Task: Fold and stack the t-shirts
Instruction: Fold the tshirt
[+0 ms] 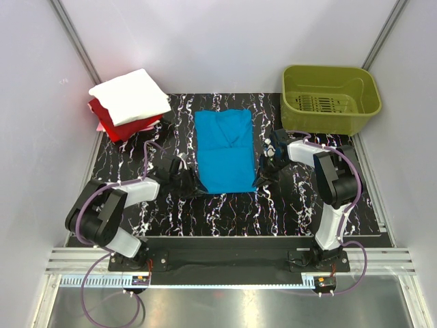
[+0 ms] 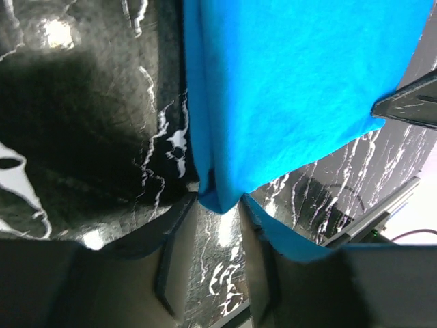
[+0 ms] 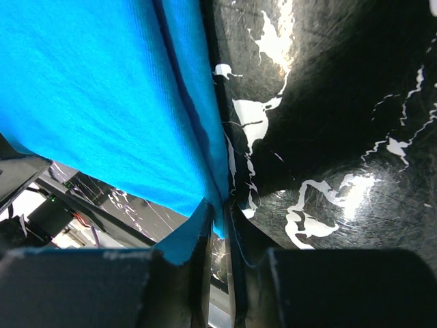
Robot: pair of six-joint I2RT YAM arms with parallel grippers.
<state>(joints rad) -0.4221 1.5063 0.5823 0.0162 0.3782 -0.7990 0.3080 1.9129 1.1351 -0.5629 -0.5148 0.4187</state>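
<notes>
Left arm (image 1: 126, 198) and right arm (image 1: 334, 179) reach in from the near edge over the black marbled surface (image 1: 225, 215). Between them the blue t-shirt (image 1: 224, 150) lies flat as a long panel, its sides folded in and its hem toward the arms. At the far left corner the white t-shirt (image 1: 130, 96) sits folded on top of the red t-shirt (image 1: 109, 121), well apart from the blue one.

The left tool (image 2: 220, 199) stands narrow but with a gap. The near left hem corner sits between its fingers, not yet clearly pinched. The right tool (image 3: 220, 205) is nearly closed on the near right hem corner, with a fold of cloth running between the fingers.

The shirt looks light, limp and a little clingy, so it will likely sag and crease wherever it is unsupported. The two hem corners are probably the right hold, lifted together and level to carry the hem toward the collar.
</notes>
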